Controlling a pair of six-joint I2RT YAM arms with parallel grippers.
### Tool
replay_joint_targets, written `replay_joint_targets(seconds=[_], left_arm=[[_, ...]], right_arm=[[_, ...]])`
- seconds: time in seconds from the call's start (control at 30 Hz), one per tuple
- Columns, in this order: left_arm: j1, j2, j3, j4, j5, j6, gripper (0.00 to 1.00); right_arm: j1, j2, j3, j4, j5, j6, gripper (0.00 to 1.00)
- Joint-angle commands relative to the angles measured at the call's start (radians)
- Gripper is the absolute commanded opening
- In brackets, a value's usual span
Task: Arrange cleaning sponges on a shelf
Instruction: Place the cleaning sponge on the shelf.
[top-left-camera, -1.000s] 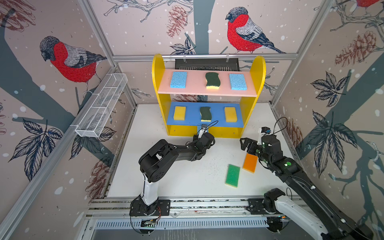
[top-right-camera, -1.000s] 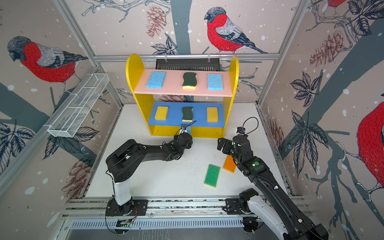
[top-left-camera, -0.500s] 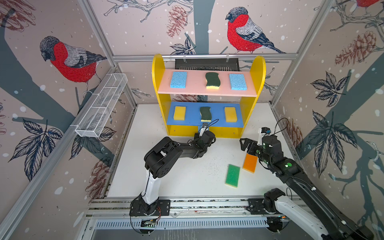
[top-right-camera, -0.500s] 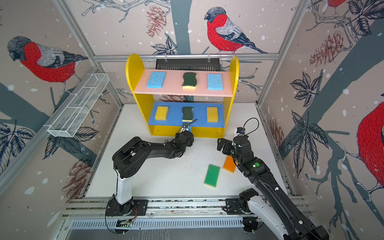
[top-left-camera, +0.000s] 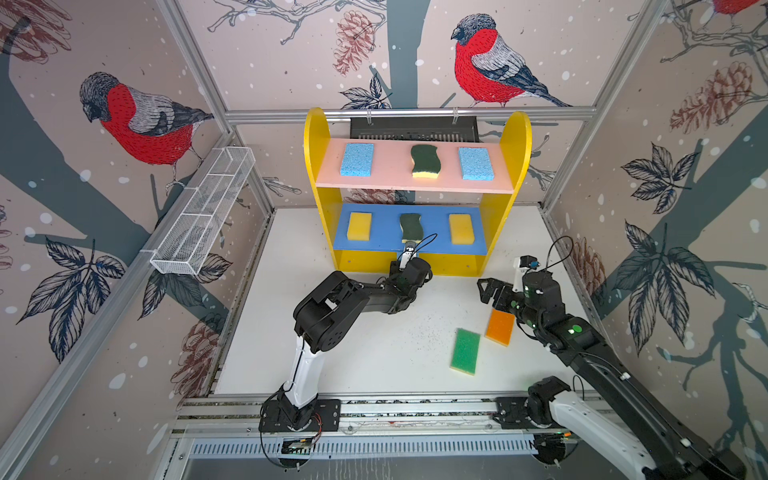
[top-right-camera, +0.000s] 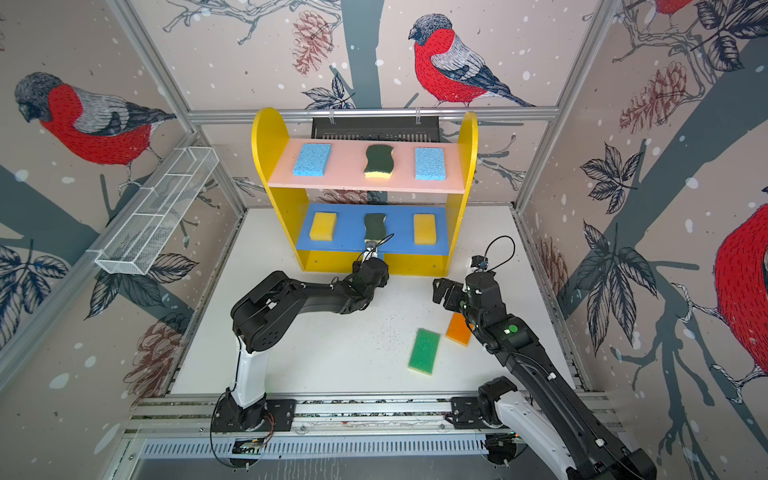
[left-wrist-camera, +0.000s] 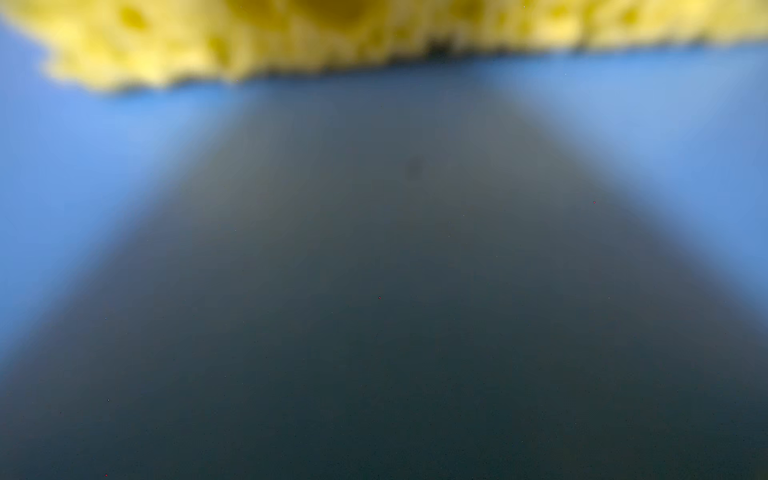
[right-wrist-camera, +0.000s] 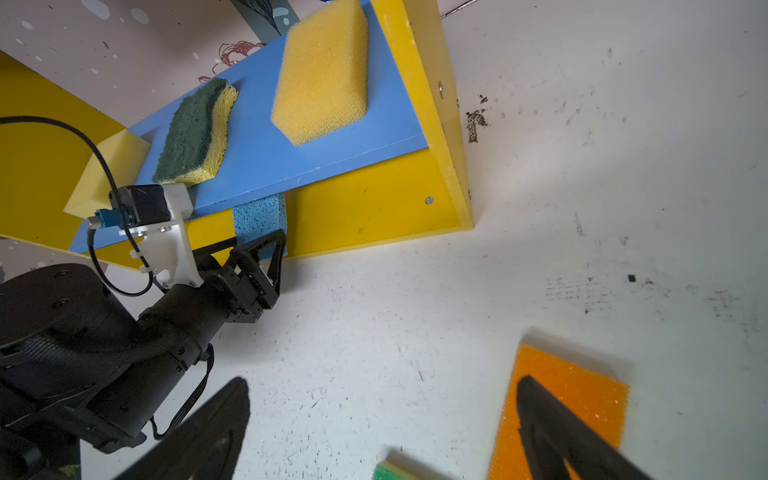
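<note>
Pink top board (top-left-camera: 395, 183): top level of the shelf (top-left-camera: 313, 166); three sponges lie in a row, well apart. A light blue sponge (top-left-camera: 356, 159) is at one end, a wavy dark-green sponge (top-left-camera: 424, 161) in the middle, and a second light blue sponge (top-left-camera: 476, 163) at the other end.
Blue middle board (top-left-camera: 386, 243): a yellow sponge (top-left-camera: 359, 226), a second wavy dark-green sponge (top-left-camera: 410, 226) and a second yellow sponge (top-left-camera: 461, 229) lie in a row; the green one reaches close to the front edge.
Bottom level: in the right wrist view a third light blue sponge (right-wrist-camera: 259, 218) stands against the yellow part of the shelf, its upper end hidden under the blue board's front edge.
Left end effector (right-wrist-camera: 261, 240): part open, clamped on the third light blue sponge with a finger on each side, at the middle of the shelf's front.
Left wrist view: blurred; only yellow foam and a blue surface can be made out.
Right end effector (top-left-camera: 492, 291): spread wide, holding nothing, above the tabletop (top-left-camera: 374, 353) near the shelf's right panel; in its wrist view one finger overlaps the orange sponge (top-left-camera: 500, 327).
Orange sponge: flat on the tabletop, partly under the right arm, just beside the green sponge (top-left-camera: 465, 351).
Green sponge: flat on the tabletop, well apart from the shelf.
Wire basket (top-left-camera: 203, 216): white mesh, hung on the left wall rail.
</note>
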Motion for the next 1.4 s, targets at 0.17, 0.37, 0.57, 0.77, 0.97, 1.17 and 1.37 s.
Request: replay_joint_targets(seconds=[0.17,0.37,0.57,0.77,0.97,1.17,1.37], left_arm=[[0.004,0.034,0.029,-0.033,-0.008,-0.012,0.72],[0.004,0.042,0.024,-0.058,-0.016,-0.03,0.73],[0.002,0.045,0.011,-0.066,-0.016,-0.042,0.73],[0.002,0.056,0.015,-0.084,-0.016,-0.043,0.74],[-0.002,0.059,0.021,-0.104,-0.024,-0.047,0.76],[-0.005,0.064,0.028,-0.124,-0.041,-0.048,0.78],[-0.007,0.062,0.028,-0.13,-0.038,-0.042,0.78]], right_arm=[[-0.001,-0.004,0.005,0.031,-0.008,0.007,1.0],[0.0,-0.006,0.002,0.03,-0.013,0.01,1.0],[-0.001,-0.012,-0.001,0.032,-0.013,0.014,1.0],[-0.001,-0.017,-0.004,0.03,-0.013,0.014,1.0],[-0.001,-0.02,-0.006,0.029,-0.012,0.014,1.0],[-0.001,-0.024,-0.007,0.025,-0.009,0.013,1.0],[-0.001,-0.028,-0.007,0.024,-0.003,0.014,1.0]])
